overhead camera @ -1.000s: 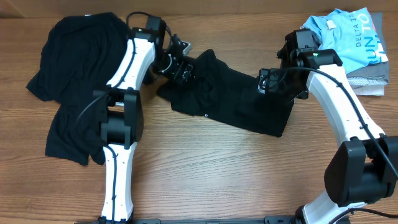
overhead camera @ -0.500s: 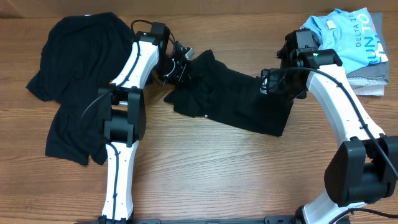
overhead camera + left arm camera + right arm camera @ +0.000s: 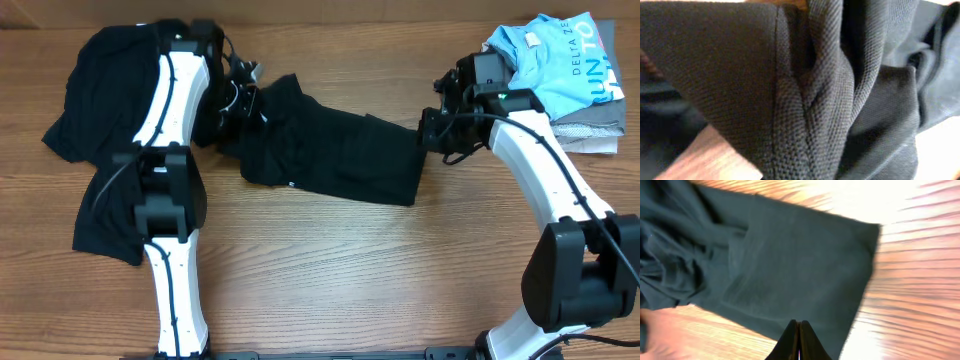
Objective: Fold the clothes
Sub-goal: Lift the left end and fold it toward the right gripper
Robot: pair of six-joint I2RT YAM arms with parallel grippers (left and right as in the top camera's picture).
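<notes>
A black shirt [image 3: 330,150] lies stretched across the middle of the table between my two grippers. My left gripper [image 3: 243,98] is shut on its bunched left end. In the left wrist view the knit black cloth [image 3: 810,100] fills the frame and hides the fingers. My right gripper [image 3: 428,130] is shut and empty above the shirt's right edge. In the right wrist view the closed fingertips [image 3: 798,324] are over the dark fabric [image 3: 770,265], which spreads away over the wood. A second black garment [image 3: 110,90] lies crumpled at the far left, partly under the left arm.
A light-blue shirt with white lettering [image 3: 560,55] sits on folded grey shirts [image 3: 590,135] at the back right corner, just behind the right arm. The crumpled black garment trails down toward the front left [image 3: 110,215]. Bare wooden tabletop [image 3: 380,280] stretches along the front.
Both grippers have shut, the left one on the middle shirt. The left arm has swung left and dragged the shirt that way. The shirt's right end has moved left.
</notes>
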